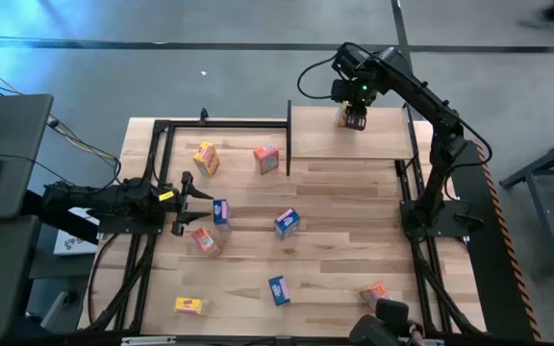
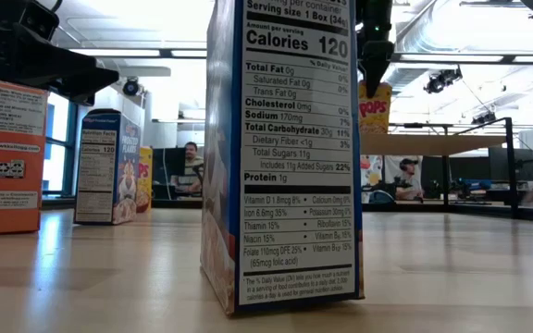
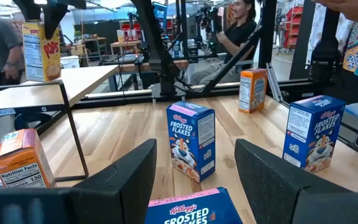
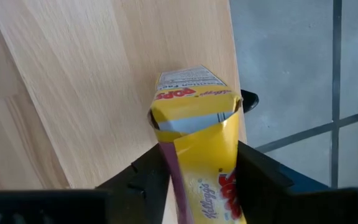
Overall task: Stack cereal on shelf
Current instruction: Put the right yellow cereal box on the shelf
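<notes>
upright, yellow cardboard box [image 4: 197, 155] on smooth wood

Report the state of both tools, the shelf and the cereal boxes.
yellow Pops box, upright on the shelf, at its far edge.
shelf, holds only that one box.
right tool, at the yellow Pops box, above the shelf.
left tool, open, empty, facing a blue Frosted Flakes box.
blue Frosted Flakes box, upright on the tabletop.
other cereal boxes, scattered on the tabletop, unstacked.
</notes>
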Controlling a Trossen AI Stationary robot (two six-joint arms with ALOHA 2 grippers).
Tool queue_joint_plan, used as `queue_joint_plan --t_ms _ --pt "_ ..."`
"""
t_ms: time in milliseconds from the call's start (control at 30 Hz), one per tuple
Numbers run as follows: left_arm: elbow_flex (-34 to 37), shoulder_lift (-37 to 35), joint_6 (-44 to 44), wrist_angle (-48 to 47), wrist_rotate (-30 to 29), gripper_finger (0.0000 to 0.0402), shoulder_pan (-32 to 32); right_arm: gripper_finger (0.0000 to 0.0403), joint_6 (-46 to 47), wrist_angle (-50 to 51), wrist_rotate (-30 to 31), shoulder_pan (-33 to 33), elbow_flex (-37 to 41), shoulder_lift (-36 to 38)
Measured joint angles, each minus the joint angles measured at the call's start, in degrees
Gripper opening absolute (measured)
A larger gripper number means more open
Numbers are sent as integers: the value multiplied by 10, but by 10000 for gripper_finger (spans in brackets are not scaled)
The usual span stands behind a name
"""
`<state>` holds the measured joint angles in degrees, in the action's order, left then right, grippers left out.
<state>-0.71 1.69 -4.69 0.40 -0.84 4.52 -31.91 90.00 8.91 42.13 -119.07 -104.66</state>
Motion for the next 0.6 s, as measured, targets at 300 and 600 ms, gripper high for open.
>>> queue_joint_plan --t_ms 300,600 --pt "0 0 0 0 0 210 0 184 0 0 3 0 0 0" --pt "0 0 0 0 0 210 0 184 -12 0 4 0 0 0"
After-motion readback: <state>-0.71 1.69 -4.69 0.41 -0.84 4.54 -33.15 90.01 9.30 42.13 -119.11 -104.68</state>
